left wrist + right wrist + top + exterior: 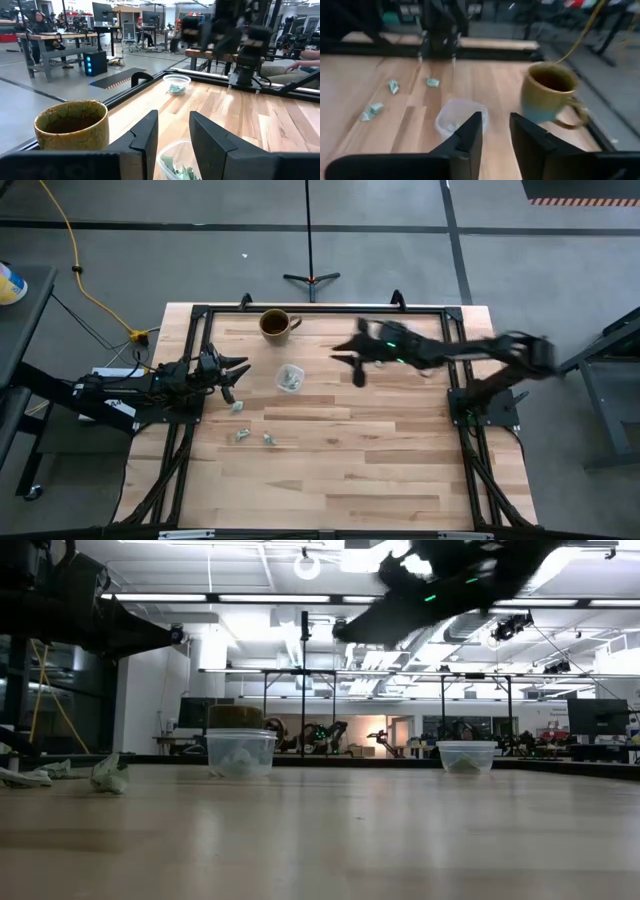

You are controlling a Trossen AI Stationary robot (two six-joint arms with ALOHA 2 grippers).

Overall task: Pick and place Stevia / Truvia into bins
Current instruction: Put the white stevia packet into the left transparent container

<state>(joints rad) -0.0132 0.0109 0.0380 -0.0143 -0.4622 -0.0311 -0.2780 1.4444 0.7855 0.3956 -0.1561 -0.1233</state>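
Fingers of the right gripper (358, 366) stand apart and empty in mid-air, right of centre in the overhead frame; a clear cup (290, 378) with packets inside sits left of them. Three loose packets (241, 407) lie lower left (well apart from those fingers). Left gripper (232, 378), fingers open, waits beside the mug (275, 325).

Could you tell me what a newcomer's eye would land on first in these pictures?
Probably the right arm, stretched out over the table's middle with its gripper raised in the air, jaws apart. Below it to the left stands a clear cup holding packets, with a brown mug at the far edge. Loose packets lie near the left gripper.
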